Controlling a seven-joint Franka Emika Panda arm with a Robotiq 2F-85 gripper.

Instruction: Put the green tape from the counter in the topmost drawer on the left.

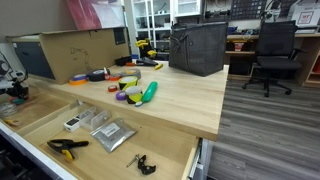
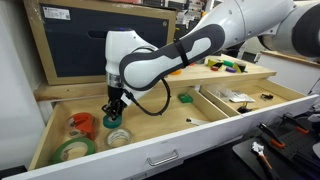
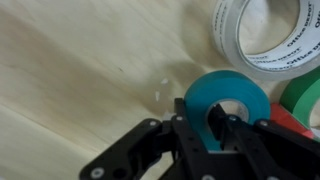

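The open pale-wood drawer [image 2: 160, 127] holds rolls lying flat on its smooth, grained floor: a wide white tape [image 2: 118, 138] with printed lettering, a large green roll [image 2: 75, 150] and an orange-red roll [image 2: 82, 123]. The green tape [image 3: 228, 100], a small teal-green ring with a glossy wall, is inside this drawer just beside the white tape and directly under the gripper [image 3: 210, 128]. The gripper's black fingers [image 3: 190, 118] are clamped on the ring's wall, one in the hole and one outside.
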